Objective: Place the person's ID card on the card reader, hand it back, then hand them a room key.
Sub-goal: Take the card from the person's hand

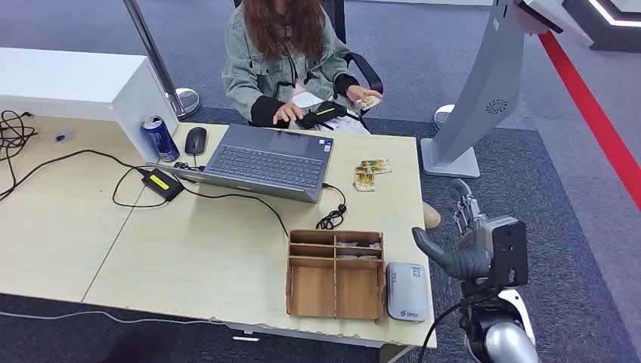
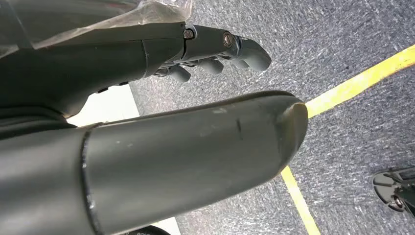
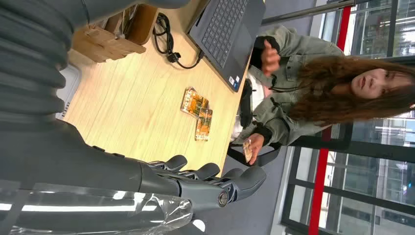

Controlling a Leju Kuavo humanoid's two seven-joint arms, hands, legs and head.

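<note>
Hovering empty beside the desk (image 1: pixel 227 249), right hand (image 1: pixel 461 242) open.

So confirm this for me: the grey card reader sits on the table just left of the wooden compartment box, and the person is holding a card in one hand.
Not quite. In the head view the grey card reader lies just right of the wooden compartment box, near the table's front edge. The rest holds: the person's hand holds a card.

Even, bright indoor light, soft shadows; wrist views blur up close.
</note>
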